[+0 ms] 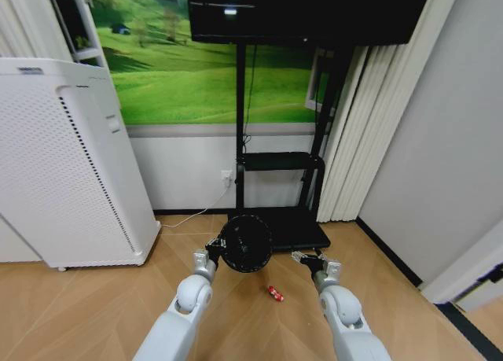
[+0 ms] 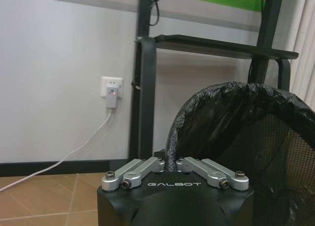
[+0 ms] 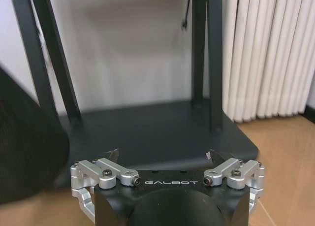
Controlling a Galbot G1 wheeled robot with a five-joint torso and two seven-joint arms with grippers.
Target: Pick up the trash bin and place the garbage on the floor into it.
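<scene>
Jaws on the left gripper [image 2: 170, 163] are pinched tight on the rim of the trash bin [image 1: 245, 243], right where the glossy black bag folds over the edge. That arm has the bin up off the floor [image 1: 94, 314], tipped so you look straight into its mouth, just in front of the black TV stand [image 1: 277, 219]. Over on the other side, the right gripper [image 1: 308, 259] hangs low near the stand's base with its jaws spread wide, nothing in them. One bit of garbage, a small red wrapper [image 1: 274, 293], lies on the wood floor between the two arms, closer to the right one. Big white perforated appliance [image 1: 67, 164] stands off to the left by the wall.
</scene>
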